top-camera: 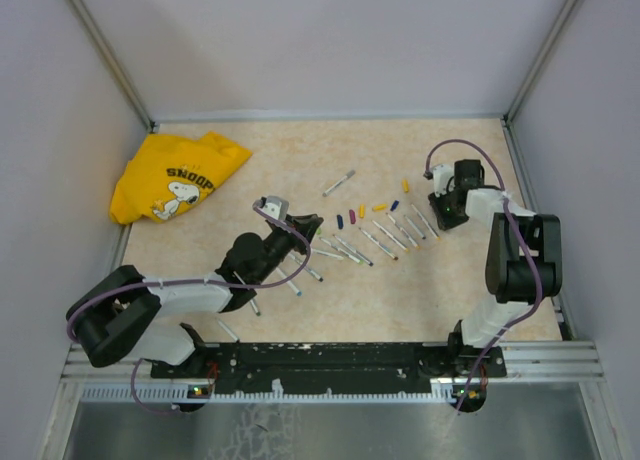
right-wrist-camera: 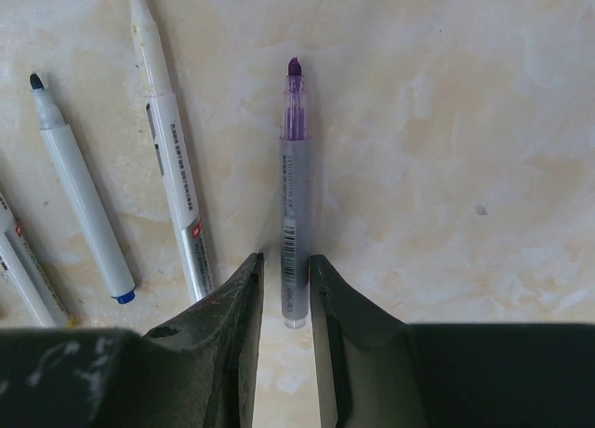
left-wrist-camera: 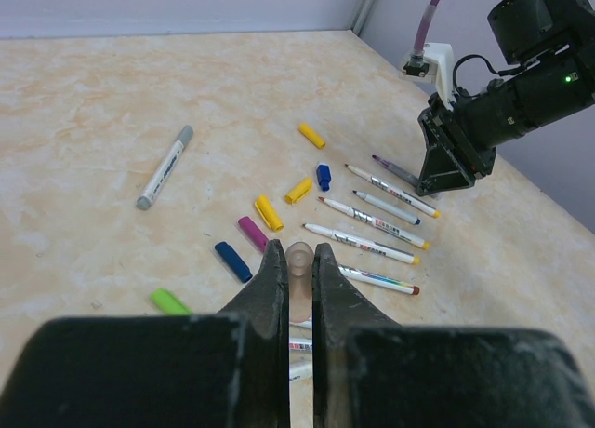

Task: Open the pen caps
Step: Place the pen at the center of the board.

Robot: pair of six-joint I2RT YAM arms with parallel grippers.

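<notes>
The left gripper (left-wrist-camera: 298, 253), reaching sideways well above the table, pinches a pinkish tube (left-wrist-camera: 299, 266) whose lower end is hidden, while the right gripper (right-wrist-camera: 286, 265), pointing down, loosely straddles a purple pen (right-wrist-camera: 294, 186).

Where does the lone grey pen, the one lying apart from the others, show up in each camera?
Top external: the grey pen lies just above the picture's centre, on a diagonal.
Left wrist: it lies left of centre, again on a diagonal.
Right wrist: it is not in this view.
Shared landmark: the row of uncapped pens, which shows in all three views.
</notes>
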